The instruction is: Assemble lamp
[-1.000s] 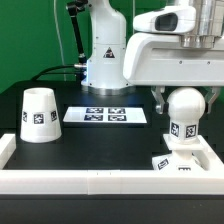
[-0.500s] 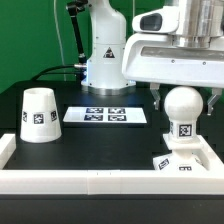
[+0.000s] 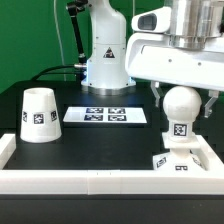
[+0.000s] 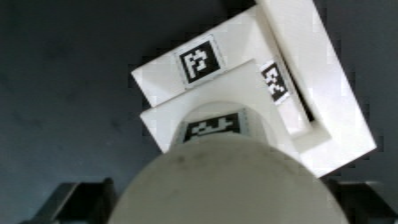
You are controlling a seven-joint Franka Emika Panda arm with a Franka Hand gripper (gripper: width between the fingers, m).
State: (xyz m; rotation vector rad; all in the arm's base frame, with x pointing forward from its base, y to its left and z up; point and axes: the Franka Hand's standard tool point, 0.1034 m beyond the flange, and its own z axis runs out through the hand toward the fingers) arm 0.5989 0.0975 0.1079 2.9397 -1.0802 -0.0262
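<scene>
The jaws are sitting spread either side of the bulb [image 3: 180, 112], not clamping it. It's standing in the base [image 3: 186, 160] below them. If they're closing off-centre, I reckon it'll be tipping or cross-threading

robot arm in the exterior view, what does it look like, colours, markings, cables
The arm is glossy white with rounded, bulky links. Its base carries a small triangular black mark, and a black cable runs up beside it on the exterior view's left. The white wrist housing is boxy with a dark oval spot. The tool has grey fingers below it.
</scene>
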